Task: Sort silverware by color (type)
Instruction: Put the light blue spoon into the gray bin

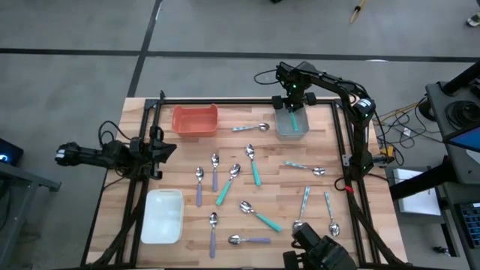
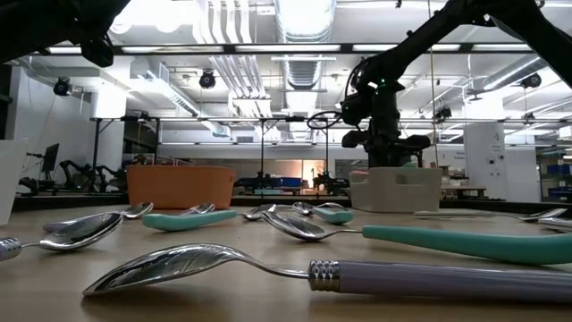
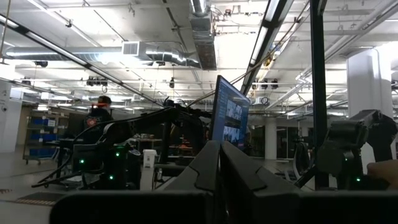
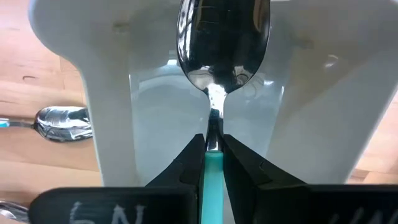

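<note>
Over grey tray [image 1: 282, 129] at worktop's far edge, right gripper [image 4: 213, 144] fingers pinch teal spoon [image 4: 219, 56] at neck, handle hanging into tray. Light, stiff, slick metal; grip handle. Left gripper [image 3: 219, 163] closed, parked above worktop's left side.

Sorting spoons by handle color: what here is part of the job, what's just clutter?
Job:
- teal spoon pinched in the right gripper, over the grey tray
- loose spoons on the table
- orange tray
- white tray

Clutter:
- monitor beyond the table
- cables on the floor
</note>
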